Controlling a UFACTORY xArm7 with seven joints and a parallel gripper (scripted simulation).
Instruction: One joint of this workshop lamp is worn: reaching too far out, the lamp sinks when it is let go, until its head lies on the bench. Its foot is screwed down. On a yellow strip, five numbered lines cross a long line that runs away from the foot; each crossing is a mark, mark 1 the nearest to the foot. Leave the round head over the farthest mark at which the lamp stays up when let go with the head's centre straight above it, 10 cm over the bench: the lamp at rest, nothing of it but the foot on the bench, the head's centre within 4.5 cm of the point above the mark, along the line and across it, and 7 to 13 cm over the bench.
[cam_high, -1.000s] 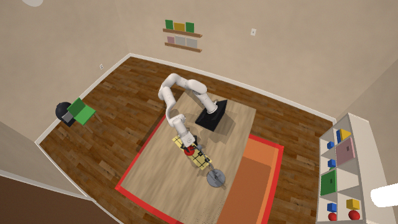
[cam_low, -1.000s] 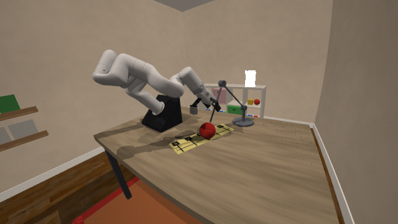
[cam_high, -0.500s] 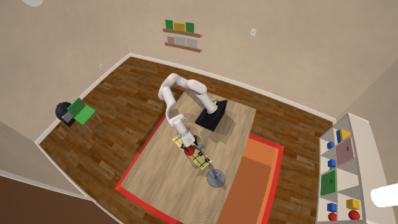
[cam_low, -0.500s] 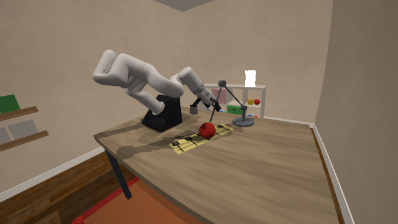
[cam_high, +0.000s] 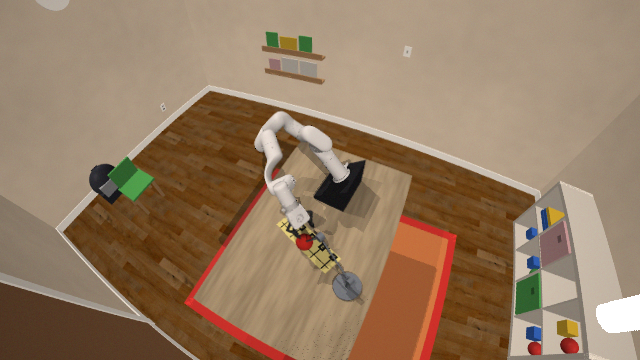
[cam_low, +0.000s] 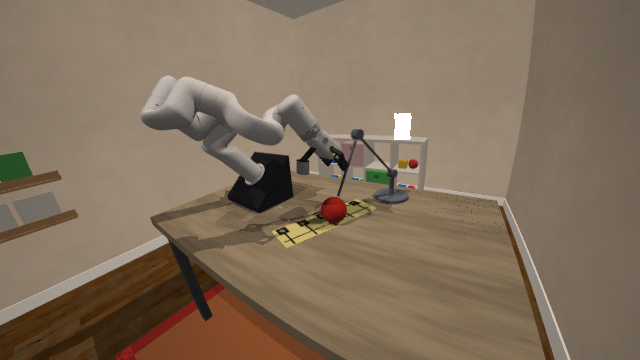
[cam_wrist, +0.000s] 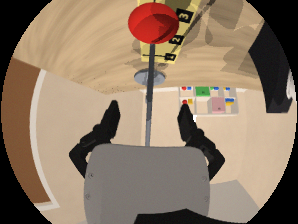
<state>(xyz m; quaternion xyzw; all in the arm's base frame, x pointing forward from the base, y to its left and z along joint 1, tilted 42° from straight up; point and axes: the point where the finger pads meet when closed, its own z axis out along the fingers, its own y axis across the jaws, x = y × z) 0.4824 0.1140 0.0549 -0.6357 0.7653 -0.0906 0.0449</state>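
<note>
My hand (cam_wrist: 148, 124) was fully open with nothing gripped; the fingers straddled the lamp's thin rod (cam_wrist: 150, 99) without touching it, so the lamp carried its own weight. That looked like a let-go test: stay close enough to re-grab if it sagged. The red head (cam_low: 333, 209) hung over the yellow strip (cam_low: 295, 233), roughly mid-strip and towards its end farther from the foot; which mark it was over I couldn't tell. It appeared low over the strip, and I couldn't tell whether it touched it. The foot sat on the counter (cam_low: 400, 280) just beyond the strip's near end, and the elbow joint (cam_low: 357, 133) stood high above the strip. Obstacles: my own black base (cam_low: 262, 182) sat beside the strip, well off the line. The white shelf unit (cam_low: 424, 161) stood behind the foot, off the counter, no interference.
</note>
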